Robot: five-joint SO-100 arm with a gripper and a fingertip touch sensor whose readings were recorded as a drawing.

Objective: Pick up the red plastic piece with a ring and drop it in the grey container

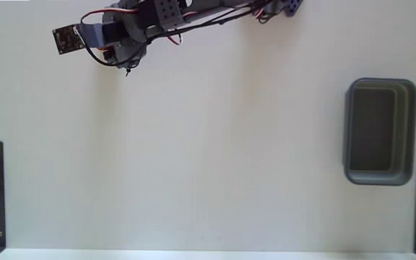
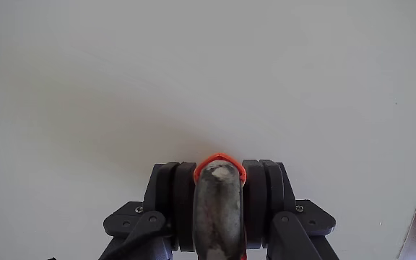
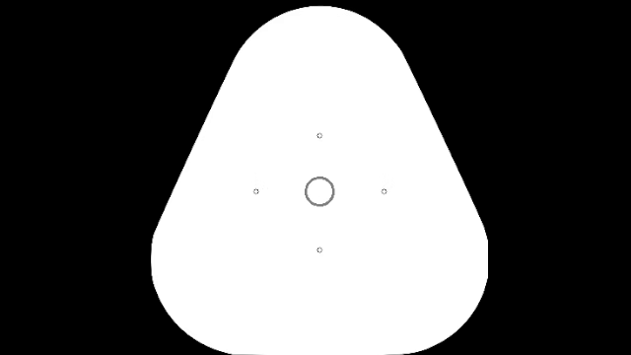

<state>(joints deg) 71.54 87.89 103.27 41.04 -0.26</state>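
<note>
gripping the red plastic piece (image 2: 220,159), gripper (image 2: 219,180) hangs above the table (image 2: 193,72).

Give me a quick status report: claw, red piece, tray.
Claw shut on the small red-orange plastic ring piece. Rectangular dark grey plastic tray at fixed view's right, looks empty, far from the arm. White table between them shows nothing in the way.

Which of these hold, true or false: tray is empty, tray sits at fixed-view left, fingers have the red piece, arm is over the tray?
1. The grey container is empty. True.
2. The grey container sits at the left edge of the fixed view. False: it is at the right.
3. The red plastic piece shows between the closed fingers in the wrist view. True.
4. The gripper is above the container. False: it is at the fixed view's upper left, far from it.
</note>
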